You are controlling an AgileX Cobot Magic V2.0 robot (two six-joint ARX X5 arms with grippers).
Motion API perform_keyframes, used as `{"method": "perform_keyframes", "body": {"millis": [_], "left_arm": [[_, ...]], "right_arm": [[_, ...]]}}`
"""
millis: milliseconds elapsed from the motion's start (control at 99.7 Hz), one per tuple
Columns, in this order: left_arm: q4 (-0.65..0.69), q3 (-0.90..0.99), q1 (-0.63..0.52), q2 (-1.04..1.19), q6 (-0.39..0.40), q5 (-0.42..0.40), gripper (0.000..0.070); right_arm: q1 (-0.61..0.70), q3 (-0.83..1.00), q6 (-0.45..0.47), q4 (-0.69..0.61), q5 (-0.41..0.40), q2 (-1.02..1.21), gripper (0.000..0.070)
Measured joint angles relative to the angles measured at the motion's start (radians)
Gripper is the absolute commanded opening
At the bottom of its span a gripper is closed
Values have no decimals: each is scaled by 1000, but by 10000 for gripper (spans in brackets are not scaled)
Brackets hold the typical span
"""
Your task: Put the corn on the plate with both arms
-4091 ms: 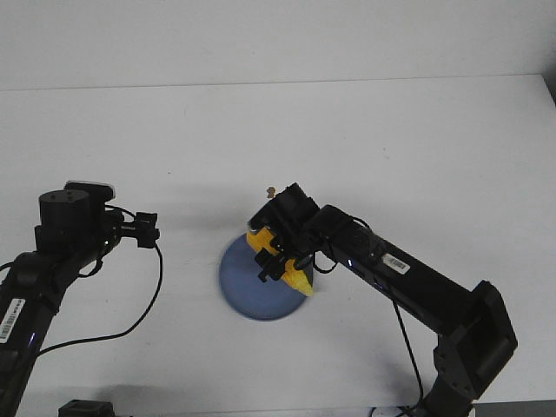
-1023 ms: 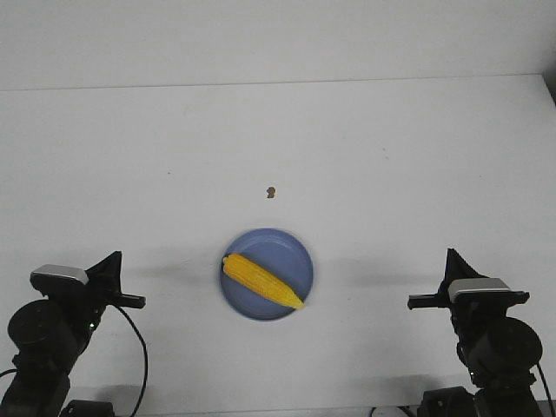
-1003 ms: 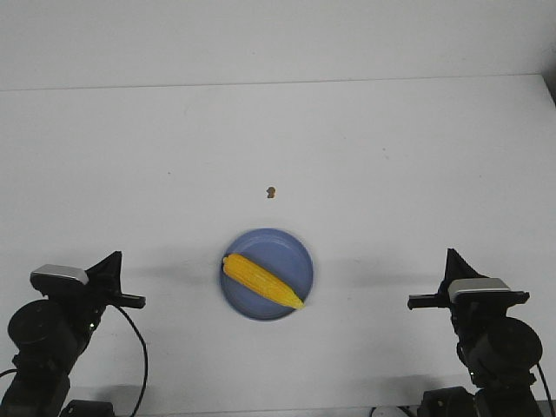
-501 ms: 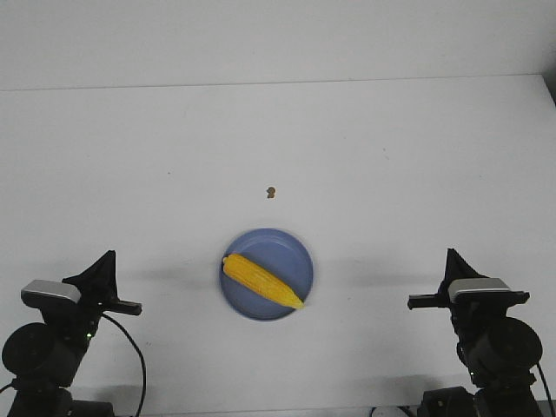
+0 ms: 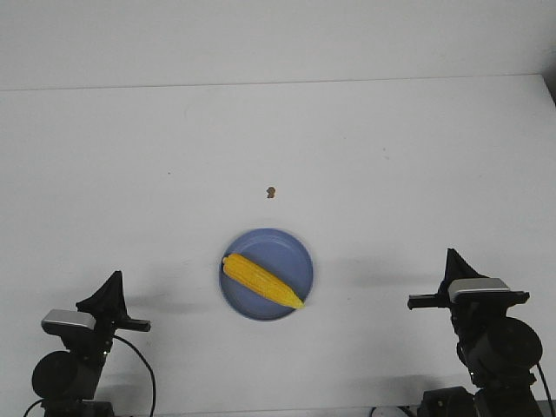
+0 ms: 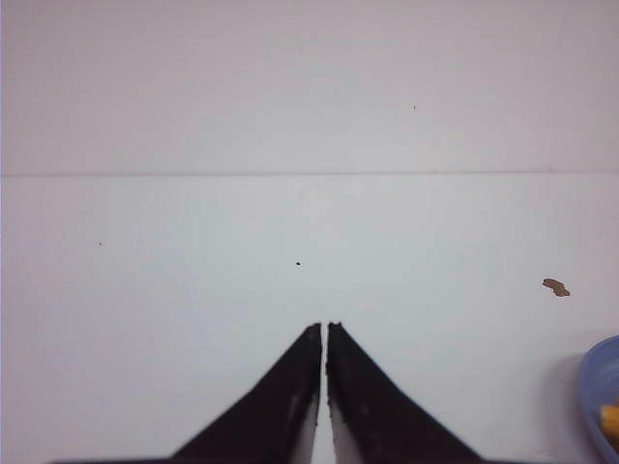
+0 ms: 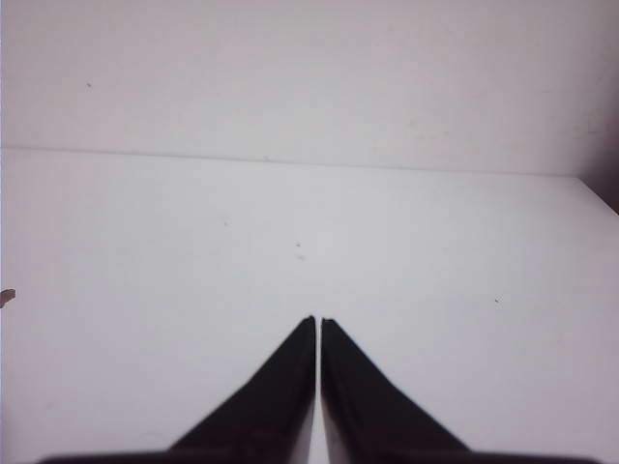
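- The bright yellow tapered corn cob [image 5: 261, 281] was laid diagonally inside the round light blue plate [image 5: 295, 250] on the white desk [image 5: 391, 156]; the task was judged finished.
- The left pincer [image 6: 324, 333] and the right pincer [image 7: 317, 326] were pressed together, empty, parked well apart from the plate.

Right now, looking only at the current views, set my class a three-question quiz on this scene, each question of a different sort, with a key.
1. True or false: the corn lies on the plate.
2. The brown speck sits: A) on the plate B) on the table beyond the plate C) in a gripper.
3. Fill in: the left gripper and right gripper are both ____.

Key: 1 true; 2 B; 3 shut.
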Motion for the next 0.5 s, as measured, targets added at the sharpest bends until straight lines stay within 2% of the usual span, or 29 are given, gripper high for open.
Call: {"method": "perform_keyframes", "body": {"millis": [501], "left_arm": [[56, -79, 0, -42, -1, 0, 12]], "right_arm": [[0, 0, 0, 0, 0, 0, 11]]}}
